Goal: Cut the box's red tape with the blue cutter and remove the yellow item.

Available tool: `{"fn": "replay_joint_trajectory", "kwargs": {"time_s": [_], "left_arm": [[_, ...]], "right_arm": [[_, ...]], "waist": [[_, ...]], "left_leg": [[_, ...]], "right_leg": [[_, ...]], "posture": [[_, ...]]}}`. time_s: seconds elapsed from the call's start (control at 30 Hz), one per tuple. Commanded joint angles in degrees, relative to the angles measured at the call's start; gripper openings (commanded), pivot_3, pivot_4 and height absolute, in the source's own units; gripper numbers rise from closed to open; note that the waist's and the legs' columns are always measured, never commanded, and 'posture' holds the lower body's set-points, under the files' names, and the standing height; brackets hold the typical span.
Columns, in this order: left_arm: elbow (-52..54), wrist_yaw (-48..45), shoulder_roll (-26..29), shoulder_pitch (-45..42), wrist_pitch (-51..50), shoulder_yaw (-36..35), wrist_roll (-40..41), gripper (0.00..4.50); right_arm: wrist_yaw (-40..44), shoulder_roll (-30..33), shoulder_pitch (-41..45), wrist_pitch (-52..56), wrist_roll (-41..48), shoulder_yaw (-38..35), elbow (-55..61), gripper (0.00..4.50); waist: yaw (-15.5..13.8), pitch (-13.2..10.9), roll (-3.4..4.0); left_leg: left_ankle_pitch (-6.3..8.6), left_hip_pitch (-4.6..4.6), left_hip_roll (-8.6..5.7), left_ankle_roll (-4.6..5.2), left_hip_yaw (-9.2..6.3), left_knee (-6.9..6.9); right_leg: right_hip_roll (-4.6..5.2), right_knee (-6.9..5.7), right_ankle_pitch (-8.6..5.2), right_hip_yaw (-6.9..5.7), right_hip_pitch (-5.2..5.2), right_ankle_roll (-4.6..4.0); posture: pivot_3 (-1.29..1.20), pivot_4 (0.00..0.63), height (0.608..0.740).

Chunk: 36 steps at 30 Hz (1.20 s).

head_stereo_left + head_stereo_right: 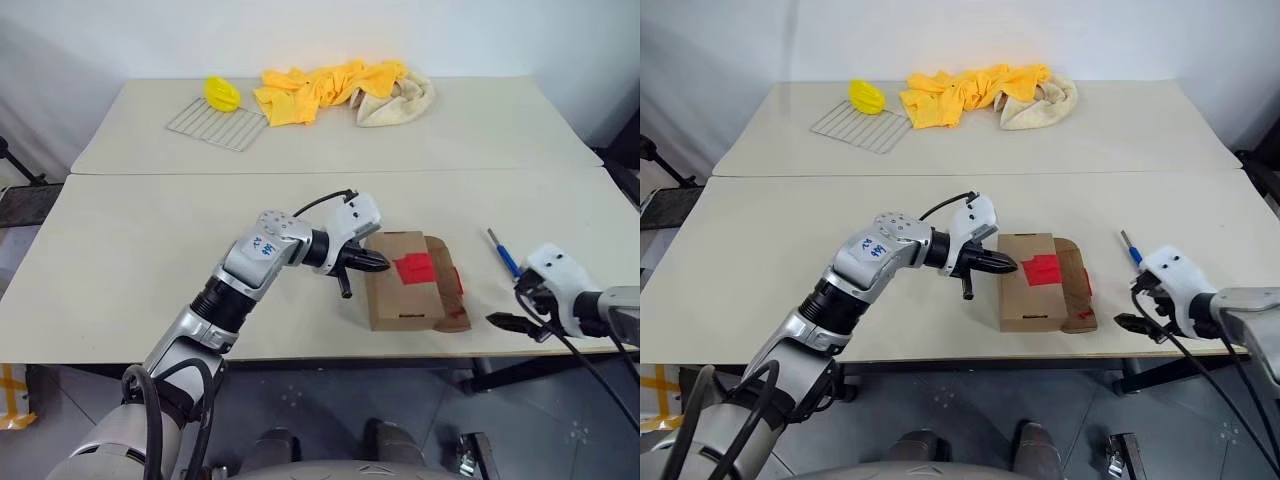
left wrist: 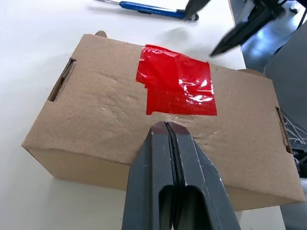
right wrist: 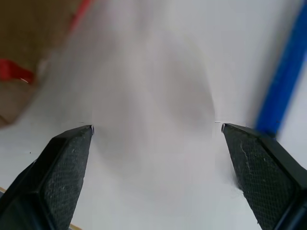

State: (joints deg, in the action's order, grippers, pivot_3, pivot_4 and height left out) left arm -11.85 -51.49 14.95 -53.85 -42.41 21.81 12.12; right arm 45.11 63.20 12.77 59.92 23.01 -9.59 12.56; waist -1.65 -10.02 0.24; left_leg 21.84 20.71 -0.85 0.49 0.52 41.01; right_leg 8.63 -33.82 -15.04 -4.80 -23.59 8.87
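Creased brown cardboard box (image 2: 120, 120), glossy wrinkled red tape (image 2: 177, 81), slim blue cutter (image 2: 151, 8)

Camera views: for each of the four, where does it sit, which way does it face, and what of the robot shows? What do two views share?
Left eye view: on the head, looking forward and down over the table; both arms show, left gripper beside the box.
Right eye view: same head, same scene; right gripper open near the blue cutter.
Left wrist view: looks along shut fingers onto the red tape.
Right wrist view: looks between open fingers at the tabletop.
Shared: both wrist views catch the box and cutter.
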Motion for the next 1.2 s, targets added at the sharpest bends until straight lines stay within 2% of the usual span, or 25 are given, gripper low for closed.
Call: {"fn": "replay_joint_trajectory", "kwargs": {"time_s": [0.03,0.17,0.27,0.4,0.6,0.83,1.03,1.2], "left_arm": [[-0.7,0.2,-0.1,1.0,-0.5,1.0,-1.4,0.00],[-0.6,0.3,-0.4,1.1,-0.6,1.0,-1.5,0.00],[-0.5,0.5,-0.7,1.1,-0.6,1.1,-1.5,0.00],[0.2,0.5,-0.8,1.3,-0.7,1.2,-1.5,0.00],[0.7,0.6,-0.6,1.5,-0.8,1.2,-1.6,0.00],[1.3,0.9,-0.3,1.9,-1.2,0.9,-1.6,0.00],[1.4,1.2,-0.4,1.9,-1.4,0.7,-1.5,0.00],[1.6,1.2,-0.6,1.9,-1.5,0.7,-1.5,0.00]], "right_arm": [[0.5,0.1,4.2,2.7,3.5,-5.5,1.2,4.47],[0.0,-3.4,6.3,5.4,6.8,-4.5,4.5,4.47],[-0.7,-4.5,5.0,4.4,5.0,1.1,5.8,4.47],[-1.0,-6.2,4.9,3.7,5.1,3.6,5.5,4.47],[1.5,-1.4,0.1,-1.0,1.5,7.8,5.7,4.47],[5.0,3.7,-4.4,-9.1,-3.1,8.8,2.2,4.47],[5.2,-0.4,0.9,-5.8,1.6,4.3,-0.1,4.47],[4.0,-6.6,12.5,8.9,9.3,-0.2,-8.5,4.47]], "waist": [[0.1,0.0,0.00],[0.1,0.0,-0.03],[0.0,0.0,-0.03],[0.0,0.0,-0.02],[-0.2,0.0,-0.02],[0.0,0.0,-0.03],[0.1,0.0,-0.04],[0.1,0.0,-0.02]], "left_leg": [[0.00,-0.03,0.01,0.00,0.00,0.00],[0.00,-0.09,0.05,-0.01,-0.04,-0.02],[0.00,-0.09,0.01,-0.01,-0.02,-0.01],[0.00,-0.08,0.00,-0.01,0.00,-0.01],[0.00,-0.09,-0.01,-0.01,-0.02,-0.02],[0.01,-0.18,0.00,0.00,0.02,-0.02],[0.01,-0.19,0.01,0.00,0.01,-0.01],[0.00,-0.22,0.04,0.00,0.04,0.00]], "right_leg": [[0.00,-0.01,0.00,0.01,0.01,0.00],[-0.02,0.00,0.00,-0.03,0.08,0.00],[0.00,0.01,0.00,0.00,0.08,0.00],[0.00,0.00,0.00,0.02,0.07,0.00],[0.00,0.01,0.00,0.00,0.08,0.00],[0.00,0.01,0.00,0.03,0.16,0.00],[0.00,0.01,0.00,0.03,0.17,0.00],[-0.01,0.00,0.02,0.07,0.16,-0.02]], "posture": [[0.00,0.150,0.740],[0.00,0.150,0.740],[0.00,0.150,0.740],[0.00,0.150,0.740],[0.00,0.150,0.740],[0.00,0.150,0.740],[0.00,0.150,0.740],[0.00,0.150,0.740]]}}
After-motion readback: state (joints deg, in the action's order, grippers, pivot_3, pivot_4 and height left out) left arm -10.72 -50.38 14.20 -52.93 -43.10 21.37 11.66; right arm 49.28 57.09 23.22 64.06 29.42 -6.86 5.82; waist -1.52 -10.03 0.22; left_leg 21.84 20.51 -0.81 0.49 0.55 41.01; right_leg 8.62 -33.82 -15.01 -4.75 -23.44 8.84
